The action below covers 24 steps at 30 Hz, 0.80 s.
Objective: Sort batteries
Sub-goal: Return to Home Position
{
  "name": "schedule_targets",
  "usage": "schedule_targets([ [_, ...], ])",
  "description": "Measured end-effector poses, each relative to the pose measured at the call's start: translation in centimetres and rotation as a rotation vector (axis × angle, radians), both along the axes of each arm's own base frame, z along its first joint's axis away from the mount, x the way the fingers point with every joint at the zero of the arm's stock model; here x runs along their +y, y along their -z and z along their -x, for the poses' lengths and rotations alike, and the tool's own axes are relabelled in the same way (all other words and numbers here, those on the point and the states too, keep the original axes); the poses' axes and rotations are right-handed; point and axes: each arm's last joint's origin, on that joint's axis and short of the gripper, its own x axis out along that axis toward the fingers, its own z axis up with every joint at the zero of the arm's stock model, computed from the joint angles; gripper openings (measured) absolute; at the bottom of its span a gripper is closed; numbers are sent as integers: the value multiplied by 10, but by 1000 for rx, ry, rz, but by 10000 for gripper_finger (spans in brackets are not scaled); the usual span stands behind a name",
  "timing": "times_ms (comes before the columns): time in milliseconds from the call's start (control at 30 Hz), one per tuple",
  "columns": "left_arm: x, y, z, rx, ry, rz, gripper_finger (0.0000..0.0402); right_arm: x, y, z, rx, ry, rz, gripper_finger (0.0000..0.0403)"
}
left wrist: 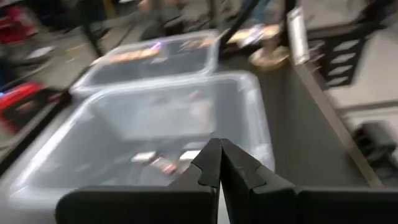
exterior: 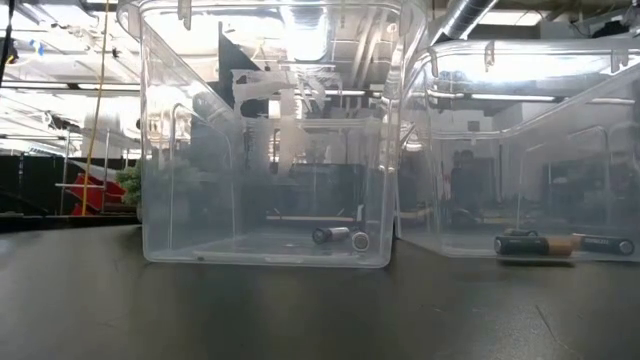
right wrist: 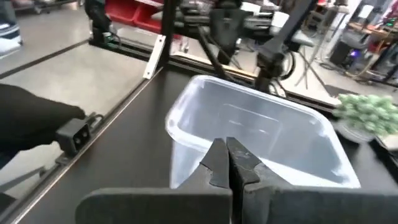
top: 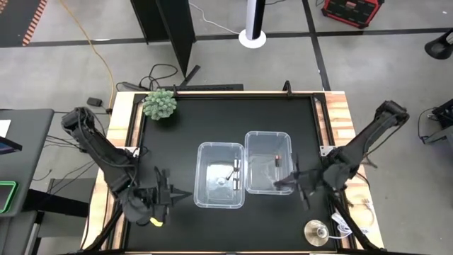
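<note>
Bins of clear plastic are standing side by side at the middle of the black counter (top: 177,134), their facing walls touching or nearly so, and one is sitting slightly out of line with the other. The left bin (top: 211,185) is holding the silver batteries (top: 233,168), which are lying close to the wall it shares with its neighbour. In the low view they are resting flat on the bin's floor about midway along that wall. The right bin (top: 258,177) is holding the dark batteries (top: 277,160). The low view shows them lying almost end to end on its floor, one of them showing a coppery end.

The left tool (top: 185,193) is sitting just beside the left bin's outer wall and pointing toward it. In the left wrist view its fingers (left wrist: 208,167) are pressing together with nothing between them. The right tool (top: 282,184) is sitting at a corner of the right bin and overlapping its rim in the high view. In the right wrist view its fingers (right wrist: 217,158) are likewise pressing together on nothing.

A small green plant (top: 160,104) is standing at a far corner of the counter. A round silver disc (top: 316,231) is lying on the counter beside the right arm, and a small yellow tag (top: 154,222) is showing beneath the left arm.
</note>
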Motion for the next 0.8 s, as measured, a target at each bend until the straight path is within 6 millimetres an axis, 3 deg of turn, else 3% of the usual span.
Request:
schedule_targets([
  [133,13,13,-12,-71,89,39,1,-22,6,23,-52,33,-20,0],
  [267,37,23,-16,-74,46,35,1,-41,12,44,-100,55,-29,0],
  [567,94,36,6,-181,48,104,0,-77,37,79,-182,106,-57,0],
  [800,119,62,25,-255,43,131,0,-92,59,94,-227,132,-74,0],
])
